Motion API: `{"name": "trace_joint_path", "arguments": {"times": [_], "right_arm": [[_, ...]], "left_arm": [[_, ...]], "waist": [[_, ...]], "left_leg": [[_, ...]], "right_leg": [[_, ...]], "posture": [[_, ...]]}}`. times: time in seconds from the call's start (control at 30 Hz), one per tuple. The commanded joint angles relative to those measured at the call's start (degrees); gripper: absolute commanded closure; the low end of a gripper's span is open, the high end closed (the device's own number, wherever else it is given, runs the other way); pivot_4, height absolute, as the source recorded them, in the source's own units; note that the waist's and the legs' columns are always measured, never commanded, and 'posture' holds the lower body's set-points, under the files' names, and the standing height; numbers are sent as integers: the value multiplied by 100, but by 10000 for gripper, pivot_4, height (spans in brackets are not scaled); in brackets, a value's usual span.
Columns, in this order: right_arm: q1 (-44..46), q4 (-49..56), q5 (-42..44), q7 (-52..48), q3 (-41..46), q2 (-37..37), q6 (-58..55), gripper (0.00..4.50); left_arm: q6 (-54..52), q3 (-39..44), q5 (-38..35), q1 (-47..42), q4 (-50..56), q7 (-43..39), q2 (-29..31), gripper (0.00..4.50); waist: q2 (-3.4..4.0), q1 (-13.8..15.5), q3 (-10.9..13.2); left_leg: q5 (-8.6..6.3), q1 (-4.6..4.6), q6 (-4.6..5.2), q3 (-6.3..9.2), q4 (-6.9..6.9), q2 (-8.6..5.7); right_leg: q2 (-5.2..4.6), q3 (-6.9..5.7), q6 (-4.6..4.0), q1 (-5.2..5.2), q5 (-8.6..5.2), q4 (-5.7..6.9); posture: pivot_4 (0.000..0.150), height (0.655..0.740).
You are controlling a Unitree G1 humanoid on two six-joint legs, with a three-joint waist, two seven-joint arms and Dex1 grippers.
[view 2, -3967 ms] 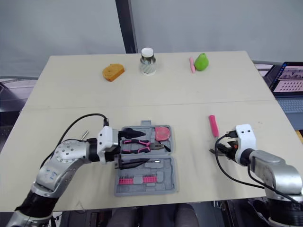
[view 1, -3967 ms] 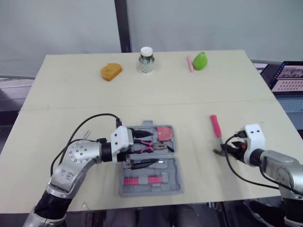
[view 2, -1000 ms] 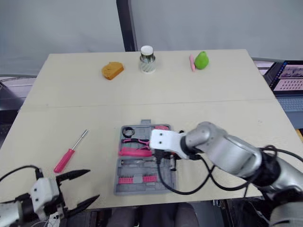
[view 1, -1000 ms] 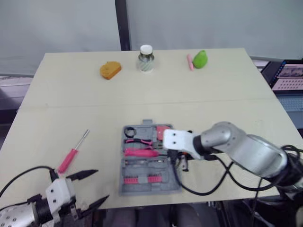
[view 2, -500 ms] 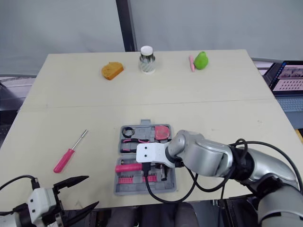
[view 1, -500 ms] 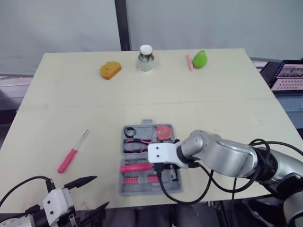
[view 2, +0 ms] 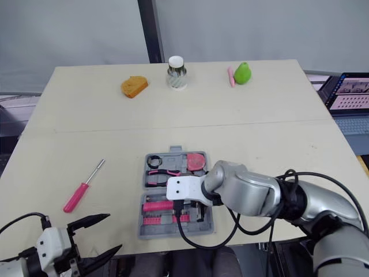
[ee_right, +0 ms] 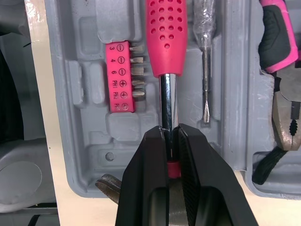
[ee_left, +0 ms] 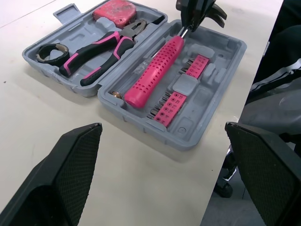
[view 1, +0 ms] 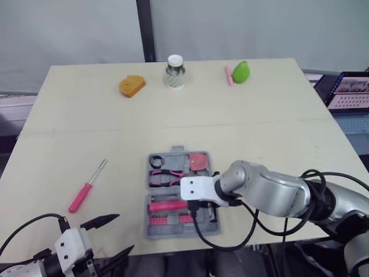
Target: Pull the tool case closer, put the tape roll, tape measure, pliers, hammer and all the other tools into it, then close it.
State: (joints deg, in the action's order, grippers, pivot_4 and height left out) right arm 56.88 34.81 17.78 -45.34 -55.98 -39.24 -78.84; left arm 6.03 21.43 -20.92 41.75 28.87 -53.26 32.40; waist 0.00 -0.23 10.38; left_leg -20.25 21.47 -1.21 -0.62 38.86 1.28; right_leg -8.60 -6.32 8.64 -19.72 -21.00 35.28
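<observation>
Hammer shaft clamped in right tool, apparently lying in tool case; left tool gapes wide.

Case is matt grey moulded plastic, pretty smooth. The hammer in it has a pink dimpled grip, rubbery-looking, on a shiny chrome metal shaft. Pliers in the case's other half: dull metal nose, matt pink-and-black grips. Bit holder is pink plastic. Table under the case looks matt, pale and smooth.

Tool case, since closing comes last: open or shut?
Open: the tool case lies spread flat on the table, pliers and hammer showing inside.
</observation>
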Motion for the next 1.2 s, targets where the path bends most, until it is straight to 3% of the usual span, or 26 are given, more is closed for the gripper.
{"name": "trace_joint_path", "arguments": {"times": [0.03, 1.2], "right_arm": [[105, 51, -55, 98, -17, 54, -8, 44678], [144, -129, -196, 253, -236, 327, 109, 44678]], "left_arm": [[2, -20, -53, 34, 179, 22, 24, 0], [-54, -218, 77, -84, 172, 201, 36, 0]], "waist": [[0, 1, 0], [0, -3, 0]], "left_leg": [[0, 0, 0, 0, 0, 0], [-1, 0, 0, 0, 1, 0]], "right_leg": [[0, 0, 0, 0, 0, 1], [0, 0, 0, -4, 0, 8]], "posture": [[1500, 7400], [1500, 7400]]}}
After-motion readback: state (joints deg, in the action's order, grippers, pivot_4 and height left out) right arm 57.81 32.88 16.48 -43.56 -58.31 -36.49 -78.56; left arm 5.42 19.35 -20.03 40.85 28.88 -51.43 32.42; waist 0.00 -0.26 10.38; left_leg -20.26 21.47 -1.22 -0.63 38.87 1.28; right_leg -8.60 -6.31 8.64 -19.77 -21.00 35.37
